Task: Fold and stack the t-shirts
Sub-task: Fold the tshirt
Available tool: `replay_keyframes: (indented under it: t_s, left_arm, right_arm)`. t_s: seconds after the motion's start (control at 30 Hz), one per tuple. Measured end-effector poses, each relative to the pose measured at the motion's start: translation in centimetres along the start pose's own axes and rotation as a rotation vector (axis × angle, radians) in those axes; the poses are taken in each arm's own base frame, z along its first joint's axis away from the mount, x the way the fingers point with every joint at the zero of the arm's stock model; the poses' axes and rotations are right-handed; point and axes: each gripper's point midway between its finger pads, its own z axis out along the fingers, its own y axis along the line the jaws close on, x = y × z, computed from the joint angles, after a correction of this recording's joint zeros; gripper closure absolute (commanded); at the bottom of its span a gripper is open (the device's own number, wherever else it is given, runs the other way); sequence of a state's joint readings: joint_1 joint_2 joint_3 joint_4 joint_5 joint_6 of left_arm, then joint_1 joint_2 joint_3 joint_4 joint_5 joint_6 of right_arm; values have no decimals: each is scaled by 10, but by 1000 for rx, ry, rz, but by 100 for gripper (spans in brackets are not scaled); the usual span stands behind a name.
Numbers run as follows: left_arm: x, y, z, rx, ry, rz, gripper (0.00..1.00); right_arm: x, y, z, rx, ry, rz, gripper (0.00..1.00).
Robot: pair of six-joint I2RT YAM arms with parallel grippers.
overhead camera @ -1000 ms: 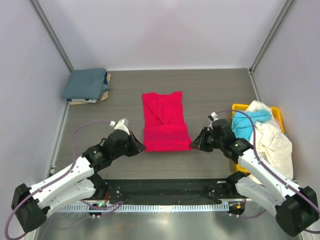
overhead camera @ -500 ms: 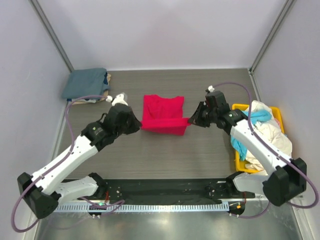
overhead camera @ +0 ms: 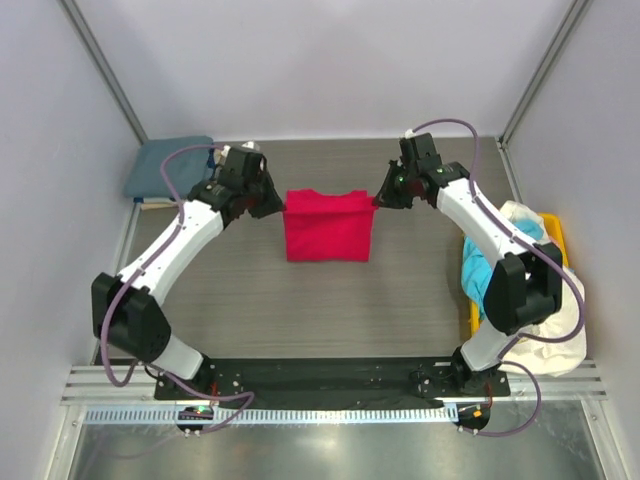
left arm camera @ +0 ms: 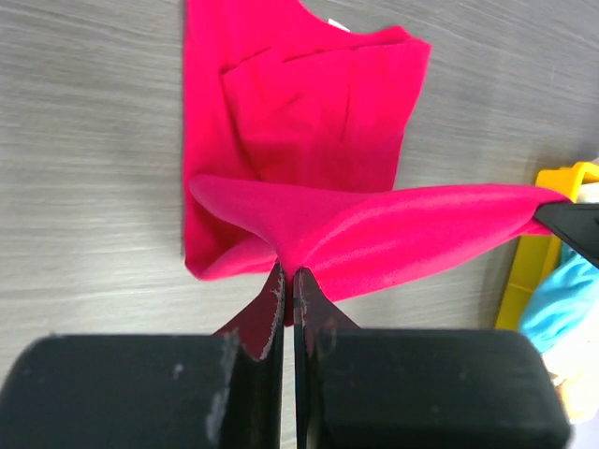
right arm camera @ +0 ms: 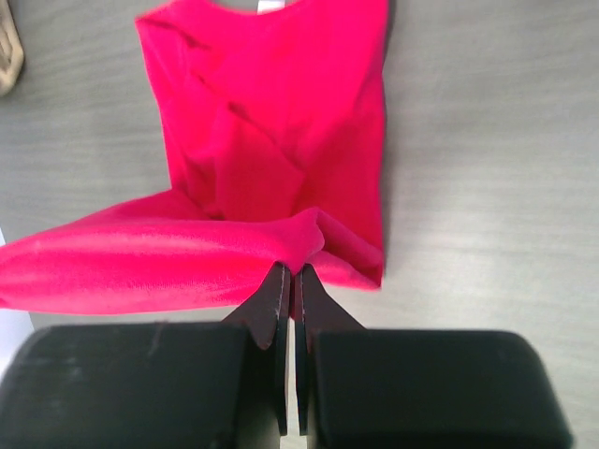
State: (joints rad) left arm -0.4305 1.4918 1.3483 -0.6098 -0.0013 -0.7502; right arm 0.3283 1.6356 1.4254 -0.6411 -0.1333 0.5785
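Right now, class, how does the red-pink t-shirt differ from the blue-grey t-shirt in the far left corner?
The red-pink t-shirt is pinched at two corners by the left gripper and right gripper, mid-fold; the blue-grey t-shirt lies untouched. The red-pink one is alone; the blue-grey one tops other cloth. Both are on the table.

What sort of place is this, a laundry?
Probably a robot test cell: bare white walls enclose one table, two robot arms bolted at its edge hold a red t-shirt, beside a yellow bin.
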Motion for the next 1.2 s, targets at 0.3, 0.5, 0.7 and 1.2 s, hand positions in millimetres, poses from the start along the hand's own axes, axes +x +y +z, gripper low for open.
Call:
replay_keyframes:
  t_s: [0.3,0.5,0.7,1.2]
  left_arm:
    - [-41,7,71,-13,71,-80,98]
    - [-74,25,156,-50,126,-138,90]
    - [-82,81,220,-147,201,-213,61]
    - [-34,99,154,-114,141,-203,25]
  right_arm:
    - [-45,-4,51,30,21,16,99]
    - [-84,-11,121,28,43,49,77]
    - [-121,-13,178,-51,1,19,21]
    - [-66,-56,141,19,102,32,20]
